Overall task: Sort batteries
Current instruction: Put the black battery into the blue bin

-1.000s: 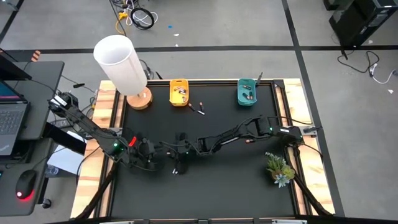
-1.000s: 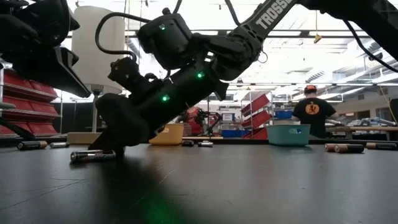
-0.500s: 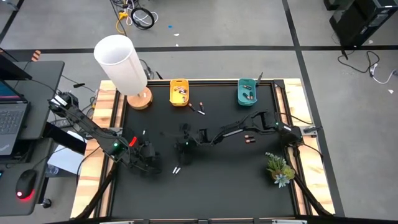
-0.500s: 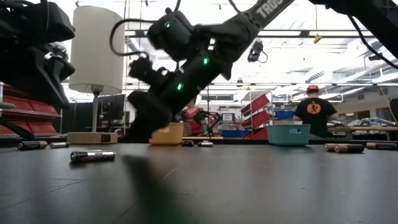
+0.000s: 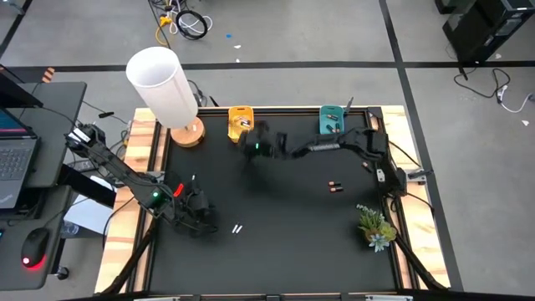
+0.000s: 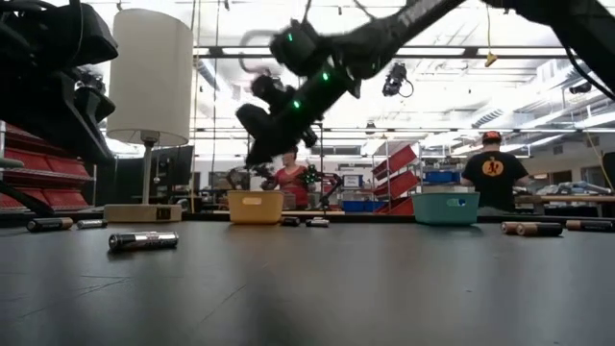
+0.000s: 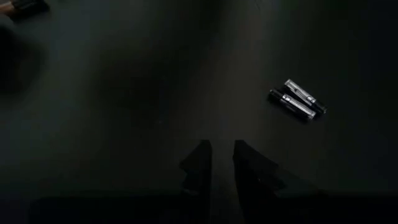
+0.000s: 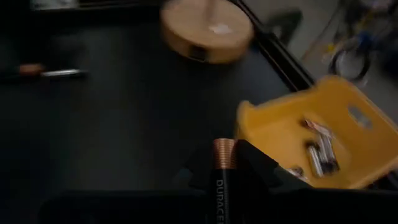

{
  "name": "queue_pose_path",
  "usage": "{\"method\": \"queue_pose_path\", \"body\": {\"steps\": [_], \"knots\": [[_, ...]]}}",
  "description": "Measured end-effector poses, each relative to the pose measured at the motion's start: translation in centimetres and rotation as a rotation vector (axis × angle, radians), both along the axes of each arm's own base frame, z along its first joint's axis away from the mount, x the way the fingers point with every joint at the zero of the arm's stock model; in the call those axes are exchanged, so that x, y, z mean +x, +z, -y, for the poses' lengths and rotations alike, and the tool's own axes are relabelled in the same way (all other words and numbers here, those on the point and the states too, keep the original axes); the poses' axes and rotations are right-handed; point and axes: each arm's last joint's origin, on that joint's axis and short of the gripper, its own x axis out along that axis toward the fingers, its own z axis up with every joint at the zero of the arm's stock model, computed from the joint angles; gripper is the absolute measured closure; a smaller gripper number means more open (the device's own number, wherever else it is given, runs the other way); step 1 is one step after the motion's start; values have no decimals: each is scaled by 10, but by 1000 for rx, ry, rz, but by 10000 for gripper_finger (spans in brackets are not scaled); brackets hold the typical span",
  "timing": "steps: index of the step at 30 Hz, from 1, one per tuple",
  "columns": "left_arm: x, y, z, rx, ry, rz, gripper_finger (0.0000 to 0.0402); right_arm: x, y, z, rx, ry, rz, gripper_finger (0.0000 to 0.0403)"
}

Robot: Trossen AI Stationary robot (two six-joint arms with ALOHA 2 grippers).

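Observation:
My right gripper (image 5: 251, 144) hangs above the table just in front of the yellow bin (image 5: 241, 124), shut on a dark battery (image 8: 222, 177) with a copper end. The yellow bin (image 8: 317, 143) holds several batteries. A teal bin (image 5: 332, 124) stands to its right. My left gripper (image 5: 201, 219) waits low at the table's near left, open by a narrow gap and holding nothing. Two silver batteries (image 5: 237, 228) lie side by side on the mat just to its right and show as the pair (image 7: 297, 102) in the left wrist view. Two dark batteries (image 5: 334, 186) lie right of centre. My right gripper pinches the dark battery between its two fingers, which lie along the battery's length. The copper end (image 8: 224, 152) sticks out forward past the fingertips. The battery is lifted clear of the table, beside the yellow bin's near wall (image 8: 249, 127).
A white lamp (image 5: 163, 84) stands on a round wooden base (image 5: 188, 132) at the far left corner, close to the yellow bin. A small plant (image 5: 374, 226) sits at the right edge. Loose batteries (image 6: 142, 240) lie on the mat, and people stand in the room behind.
My right gripper has risen from the mat near the table's middle and swept toward the far edge, ending beside the yellow bin with the dark battery in its fingers. The two silver batteries have stayed where they lay.

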Motion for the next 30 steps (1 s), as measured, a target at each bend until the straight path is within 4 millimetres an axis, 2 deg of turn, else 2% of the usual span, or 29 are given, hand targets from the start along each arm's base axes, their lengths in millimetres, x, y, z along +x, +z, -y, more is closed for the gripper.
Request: {"method": "queue_pose_path", "body": {"steps": [4, 7, 10, 16, 21, 26, 30], "knots": [[0, 0, 1, -17, -5, -4, 330, -9, 0, 35, 108, -18, 26, 355], [0, 0, 1, -23, -9, -4, 330, -14, -1, 38, 124, -12, -16, 355], [1, 0, 1, -21, -15, -2, 330, -26, 8, 42, 184, -27, -65, 355], [1, 1, 1, -3, -22, 1, 330, -76, 30, 76, 383, -255, -215, 355], [1, 1, 1, 4, -16, 7, 330, -117, 54, 91, 548, -351, -276, 355], [1, 1, 1, 4, -14, 11, 330, -155, 79, 101, 575, -451, -326, 355], [2, 1, 1, -1, -14, 18, 330, -180, 90, 106, 515, -591, -392, 355]]}}
